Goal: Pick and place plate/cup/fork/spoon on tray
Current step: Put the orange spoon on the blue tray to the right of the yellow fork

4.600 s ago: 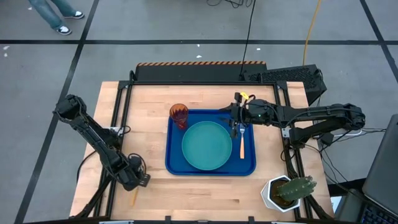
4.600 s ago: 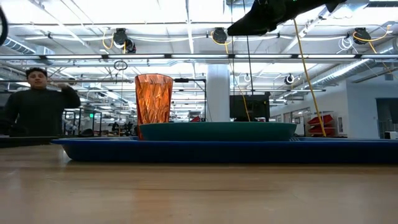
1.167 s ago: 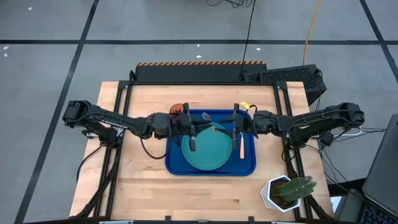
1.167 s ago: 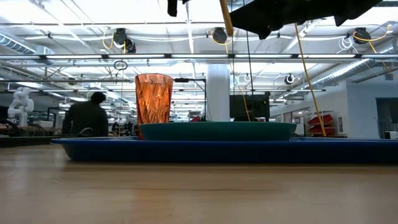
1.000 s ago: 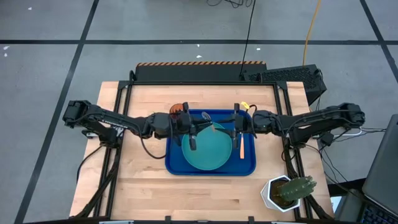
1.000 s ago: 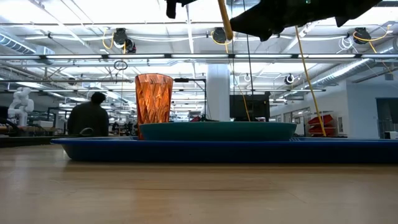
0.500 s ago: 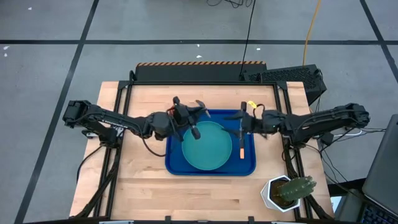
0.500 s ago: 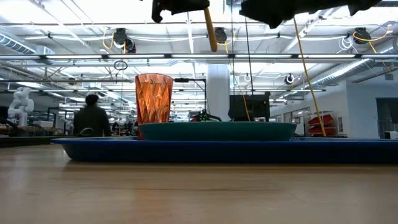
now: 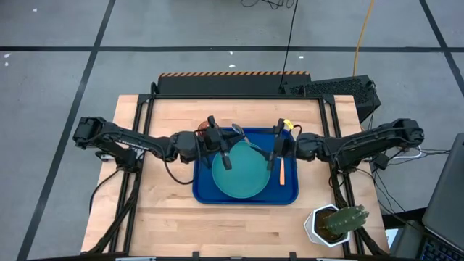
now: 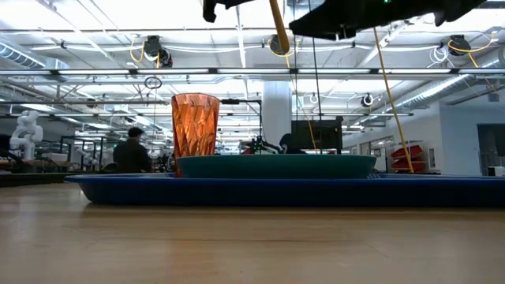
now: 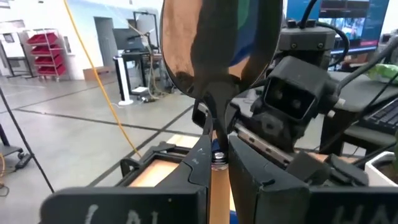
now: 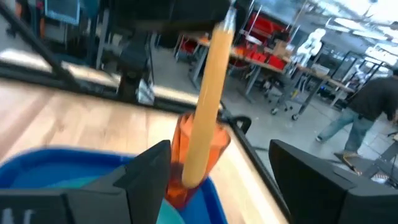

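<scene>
spoon (image 9: 227,148) aloft over tray (image 9: 246,196), frame centre, pinched by left gripper (image 9: 217,145) near bowl. light, stiff, slick; grip handle mid-length. right gripper (image 9: 276,148) spread, handle between fingers.

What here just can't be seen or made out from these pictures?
Fork: low view, hidden behind the tray rim.
Cup: high view, mostly covered by the left arm.
Left gripper, holding the spoon, and open right gripper: low view, cut off by the top edge.
</scene>
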